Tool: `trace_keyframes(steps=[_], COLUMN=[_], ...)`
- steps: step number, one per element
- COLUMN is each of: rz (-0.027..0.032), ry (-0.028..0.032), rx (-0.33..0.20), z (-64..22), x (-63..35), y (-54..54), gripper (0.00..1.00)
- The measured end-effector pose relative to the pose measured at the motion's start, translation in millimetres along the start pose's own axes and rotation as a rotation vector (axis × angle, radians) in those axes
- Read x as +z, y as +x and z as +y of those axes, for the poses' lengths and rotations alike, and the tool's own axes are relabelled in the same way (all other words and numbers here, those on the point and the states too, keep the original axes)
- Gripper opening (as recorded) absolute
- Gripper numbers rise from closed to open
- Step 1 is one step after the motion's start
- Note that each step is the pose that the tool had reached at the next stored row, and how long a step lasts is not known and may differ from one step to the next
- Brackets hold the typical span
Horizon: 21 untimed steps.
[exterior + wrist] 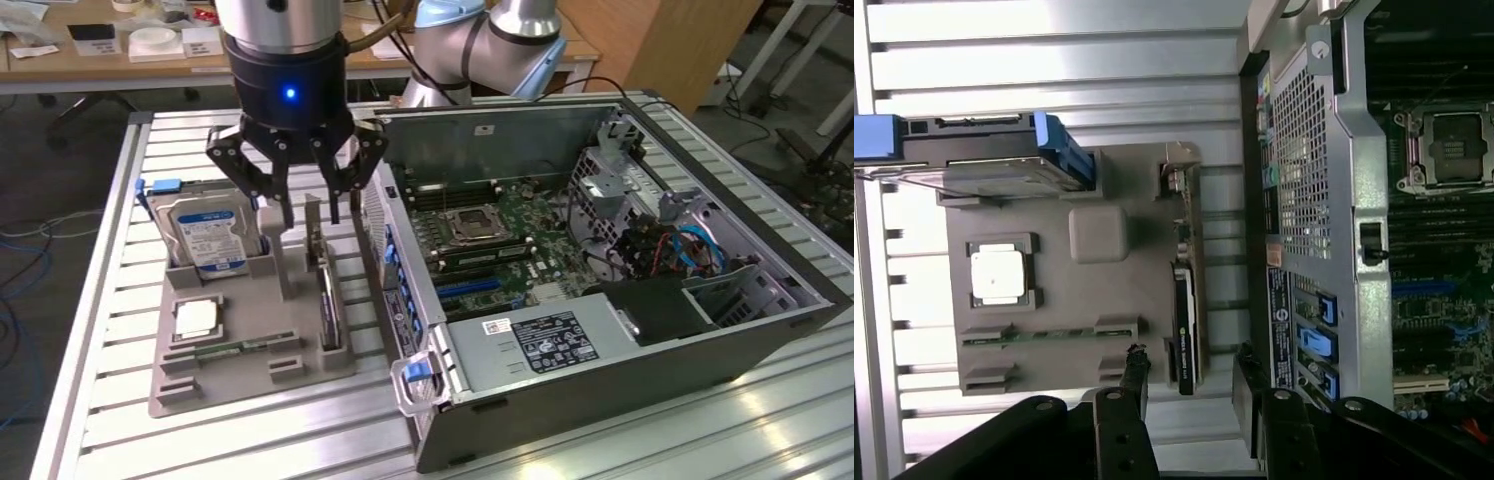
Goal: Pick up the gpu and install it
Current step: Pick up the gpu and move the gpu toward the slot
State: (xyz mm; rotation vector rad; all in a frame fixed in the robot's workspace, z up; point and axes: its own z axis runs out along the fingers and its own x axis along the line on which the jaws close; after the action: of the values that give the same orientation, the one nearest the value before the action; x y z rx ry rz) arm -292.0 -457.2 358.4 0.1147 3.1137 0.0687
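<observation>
Fingers (pixel 284 205) of the gripper (pixel 310 212) stood wide apart and held nothing, hanging just above the gpu (pixel 324 290), one to each side of its thin upper edge. From the wrist view I judged the card's line ran straight between them, with no contact that I could make out. The gpu sat on edge in a slot of the grey holder tray (pixel 294 370), near the side closest to the computer case (pixel 641 340), presumably so its top edge was offered for a pinch from above. The case lay on its side with the panel off, so the motherboard (pixel 494 240) faced upward for a straight drop in. I counted one gpu, one hard drive (pixel 207 235) standing upright with a blue label, one processor chip (pixel 196 318) lying flat, one memory stick (pixel 247 347) and one case, all on the slatted table (pixel 134 420).
</observation>
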Motion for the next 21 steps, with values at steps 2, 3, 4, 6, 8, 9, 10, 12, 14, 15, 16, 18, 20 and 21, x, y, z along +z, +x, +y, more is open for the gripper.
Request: trace_keyframes(steps=[2, 3, 4, 6, 8, 9, 10, 12, 14, 15, 16, 18, 20, 21], rz=[-0.0001, 0.0000, 0.0000, 0.0001, 0.0001, 0.0001, 0.0001, 0.0001, 0.0000, 0.0000, 0.0001, 0.0003, 0.0002, 0.0001], ry=[-0.0001, 0.0000, 0.0000, 0.0000, 0.0000, 0.0000, 0.0000, 0.0000, -0.0001, 0.0000, 0.0000, -0.0006, -0.0009, -0.0010], rx=[0.000, 0.000, 0.000, 0.000, 0.000, 0.000, 0.000, 0.000, 0.000, 0.000, 0.000, 0.000, 0.000, 0.000], z=[-0.2, -0.3, -0.4, -0.6, -0.8, -0.9, -1.1, -1.2, -1.3, -1.4, -1.5, -1.4, -1.4, -1.5], x=[3.6, 5.4, 7.2, 10.8, 14.5, 16.2, 18.0, 21.6, 25.3, 26.9, 27.7, 27.8, 27.9, 27.9], y=[0.6, 0.8, 1.0, 1.8, 2.6, 3.0, 3.1, 3.4, 3.6, 3.6, 3.6, 3.7, 3.7, 3.7], gripper=[0.47, 0.47, 0.47, 0.47, 0.47, 0.47, 0.47, 0.47, 0.47, 0.47, 0.47, 0.47, 0.47, 0.47])
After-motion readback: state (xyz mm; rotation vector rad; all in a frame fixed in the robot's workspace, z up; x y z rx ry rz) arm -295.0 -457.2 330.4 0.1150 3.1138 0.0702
